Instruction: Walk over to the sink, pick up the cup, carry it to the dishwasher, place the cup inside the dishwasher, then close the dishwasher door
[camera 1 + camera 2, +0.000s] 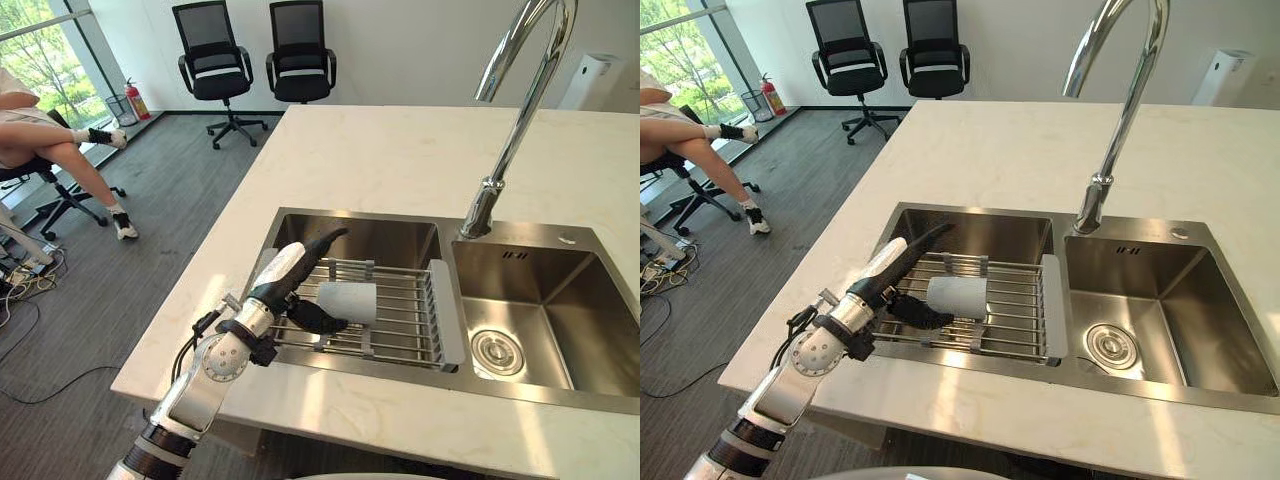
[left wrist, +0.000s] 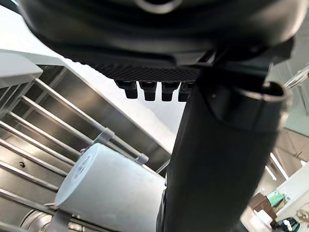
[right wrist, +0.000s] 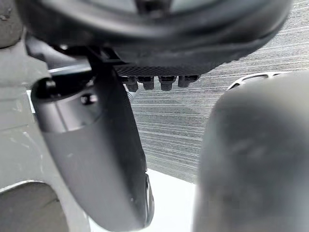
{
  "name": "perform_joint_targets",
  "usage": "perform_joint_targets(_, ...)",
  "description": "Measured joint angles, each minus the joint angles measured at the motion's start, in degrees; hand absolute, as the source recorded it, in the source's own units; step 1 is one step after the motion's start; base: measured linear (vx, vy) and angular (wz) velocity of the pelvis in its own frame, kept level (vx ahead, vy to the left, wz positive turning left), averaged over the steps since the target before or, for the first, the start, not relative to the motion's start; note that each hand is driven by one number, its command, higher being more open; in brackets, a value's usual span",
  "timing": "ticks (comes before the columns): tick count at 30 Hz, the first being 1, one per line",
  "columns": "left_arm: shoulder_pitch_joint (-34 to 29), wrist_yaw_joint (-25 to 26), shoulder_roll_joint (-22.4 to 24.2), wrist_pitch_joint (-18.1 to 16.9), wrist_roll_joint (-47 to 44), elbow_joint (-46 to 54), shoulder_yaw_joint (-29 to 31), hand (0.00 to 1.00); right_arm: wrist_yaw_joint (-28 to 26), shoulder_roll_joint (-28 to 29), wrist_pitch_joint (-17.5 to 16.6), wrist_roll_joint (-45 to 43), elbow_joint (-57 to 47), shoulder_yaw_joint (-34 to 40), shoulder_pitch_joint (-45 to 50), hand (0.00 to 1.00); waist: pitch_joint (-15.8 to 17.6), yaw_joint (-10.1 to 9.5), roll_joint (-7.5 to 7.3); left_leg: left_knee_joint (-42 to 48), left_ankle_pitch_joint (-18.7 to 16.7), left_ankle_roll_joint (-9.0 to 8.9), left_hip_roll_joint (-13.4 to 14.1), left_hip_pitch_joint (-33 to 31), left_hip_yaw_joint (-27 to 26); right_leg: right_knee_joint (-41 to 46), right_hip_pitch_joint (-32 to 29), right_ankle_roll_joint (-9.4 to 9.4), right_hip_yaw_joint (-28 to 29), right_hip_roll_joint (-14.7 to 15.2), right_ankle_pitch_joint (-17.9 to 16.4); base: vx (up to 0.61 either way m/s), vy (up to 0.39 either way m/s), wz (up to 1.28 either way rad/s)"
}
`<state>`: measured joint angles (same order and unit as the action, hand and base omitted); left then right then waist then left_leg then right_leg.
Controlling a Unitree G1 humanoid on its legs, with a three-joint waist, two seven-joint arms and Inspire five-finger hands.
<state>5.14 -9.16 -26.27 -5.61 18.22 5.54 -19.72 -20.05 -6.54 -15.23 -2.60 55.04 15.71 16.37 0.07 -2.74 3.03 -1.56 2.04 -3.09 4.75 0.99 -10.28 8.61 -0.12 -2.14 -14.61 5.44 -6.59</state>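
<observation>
A pale grey cup (image 1: 348, 300) lies on its side on the wire rack (image 1: 405, 325) across the left basin of the steel sink (image 1: 345, 232). My left hand (image 1: 283, 278) reaches over the sink's front-left rim and is open. Its fingers (image 1: 325, 241) stretch straight above the rack behind the cup, and its thumb (image 1: 318, 320) lies in front of the cup's near end. In the left wrist view the cup (image 2: 108, 193) sits right beside the thumb (image 2: 217, 159). My right hand (image 3: 96, 159) hangs over grey floor with its fingers (image 3: 154, 82) relaxed, holding nothing.
A tall chrome faucet (image 1: 515, 120) stands between the basins; the right basin (image 1: 545, 320) has a drain. White counter (image 1: 400, 150) surrounds the sink. Two black office chairs (image 1: 255, 55) stand at the back wall, and a seated person's legs (image 1: 60, 150) are far left.
</observation>
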Motion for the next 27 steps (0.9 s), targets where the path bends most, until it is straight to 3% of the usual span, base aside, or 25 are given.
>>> perform_joint_targets(19,6.6,-1.1,-2.7,6.0,1.0,-9.0,-5.8,1.00,0.0,0.0,0.9,0.0,-2.2,0.3,0.6,1.00,0.7,2.99,-0.53,-1.2,0.0,-0.39,0.0,1.1,0.1,-1.2,1.0,-0.13,-0.1,-0.2,0.1,0.00,0.000,0.00)
perform_joint_targets(24,7.5,-1.1,-2.9,6.9,2.2,-11.1,-5.8,1.00,0.0,0.0,1.1,0.0,-3.2,0.3,0.6,1.00,1.7,3.81,-0.64,-1.2,0.0,-0.90,0.0,1.1,0.0,-1.1,1.0,-0.16,0.0,-0.2,0.1,0.00,0.000,0.00)
perform_joint_targets(27,8.0,-2.2,-2.9,7.1,4.6,-11.5,-5.9,1.00,-0.1,0.0,1.8,0.1,-4.7,0.3,0.8,1.00,2.0,3.91,-0.64,-1.1,0.0,-2.22,0.1,1.1,-0.2,-1.0,1.0,-0.16,0.1,-0.1,0.1,0.00,0.000,0.00)
